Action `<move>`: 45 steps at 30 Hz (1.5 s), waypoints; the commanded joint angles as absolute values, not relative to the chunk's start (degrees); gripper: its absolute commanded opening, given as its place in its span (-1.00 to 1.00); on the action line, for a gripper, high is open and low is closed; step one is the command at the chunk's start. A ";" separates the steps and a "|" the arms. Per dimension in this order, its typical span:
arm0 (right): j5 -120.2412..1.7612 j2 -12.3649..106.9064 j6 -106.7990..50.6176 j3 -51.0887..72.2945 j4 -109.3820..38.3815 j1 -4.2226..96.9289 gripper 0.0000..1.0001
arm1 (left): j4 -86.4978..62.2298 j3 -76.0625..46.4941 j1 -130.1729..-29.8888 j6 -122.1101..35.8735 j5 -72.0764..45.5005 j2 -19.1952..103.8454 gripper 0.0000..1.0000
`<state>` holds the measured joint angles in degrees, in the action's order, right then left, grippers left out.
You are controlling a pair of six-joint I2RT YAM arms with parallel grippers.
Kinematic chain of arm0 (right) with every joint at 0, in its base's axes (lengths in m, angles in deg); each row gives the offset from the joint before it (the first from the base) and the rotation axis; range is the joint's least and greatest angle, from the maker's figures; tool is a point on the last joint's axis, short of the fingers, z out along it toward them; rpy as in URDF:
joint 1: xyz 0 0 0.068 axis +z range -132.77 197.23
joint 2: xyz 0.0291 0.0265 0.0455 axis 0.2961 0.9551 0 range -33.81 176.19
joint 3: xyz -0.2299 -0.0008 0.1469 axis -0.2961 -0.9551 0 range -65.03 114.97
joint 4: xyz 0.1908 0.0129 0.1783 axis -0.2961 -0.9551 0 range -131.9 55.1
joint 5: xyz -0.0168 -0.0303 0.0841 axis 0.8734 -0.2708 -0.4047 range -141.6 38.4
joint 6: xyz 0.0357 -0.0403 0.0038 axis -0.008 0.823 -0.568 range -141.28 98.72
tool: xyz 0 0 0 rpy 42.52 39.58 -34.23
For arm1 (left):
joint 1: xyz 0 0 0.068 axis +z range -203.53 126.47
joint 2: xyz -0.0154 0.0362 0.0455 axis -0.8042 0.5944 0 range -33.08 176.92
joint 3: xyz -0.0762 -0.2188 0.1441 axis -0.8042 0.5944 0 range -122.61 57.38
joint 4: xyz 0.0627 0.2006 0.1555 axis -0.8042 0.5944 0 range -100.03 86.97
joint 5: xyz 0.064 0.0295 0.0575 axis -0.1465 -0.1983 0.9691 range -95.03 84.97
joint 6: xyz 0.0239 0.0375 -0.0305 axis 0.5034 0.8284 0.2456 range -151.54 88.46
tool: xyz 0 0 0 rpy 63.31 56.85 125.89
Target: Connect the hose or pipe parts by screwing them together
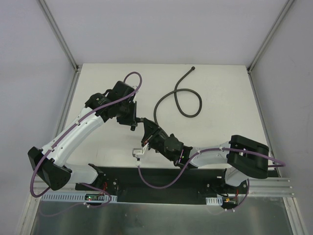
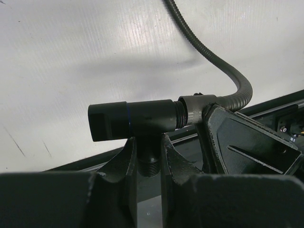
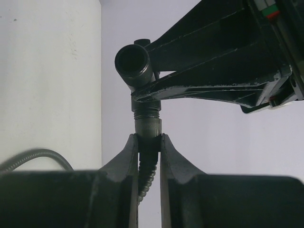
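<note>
The black T-shaped fitting (image 2: 137, 118) is held above the table, its threaded stem pinched between the fingers of my left gripper (image 2: 148, 142), which is shut on it. The hose's knurled end nut (image 3: 148, 127) meets the fitting's side port, with a few threads still showing. My right gripper (image 3: 148, 140) is shut on that nut itself. In the top view the two grippers, left (image 1: 133, 121) and right (image 1: 146, 131), meet tip to tip near the table's middle. The dark-grey hose (image 1: 188, 105) loops away across the table, its free end (image 1: 193, 68) lying at the far edge.
The white table (image 1: 220, 88) is boxed in by pale walls and metal corner posts (image 1: 63, 44). A black base plate (image 1: 161, 176) carrying both arm bases runs along the near edge. Purple cables (image 1: 132, 76) trail along the arms.
</note>
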<state>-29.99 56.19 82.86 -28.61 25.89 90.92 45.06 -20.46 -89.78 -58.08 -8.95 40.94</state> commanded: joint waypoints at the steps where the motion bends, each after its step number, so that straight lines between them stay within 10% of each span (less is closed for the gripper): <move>1: -33.76 54.26 81.56 -27.06 27.50 92.20 -0.99 | 41.21 -20.84 -89.74 -57.82 -11.09 39.96 -1.00; 45: -34.63 53.90 66.09 -17.93 11.42 92.11 -0.99 | 29.26 -11.87 -93.43 -50.43 -16.19 34.95 -1.00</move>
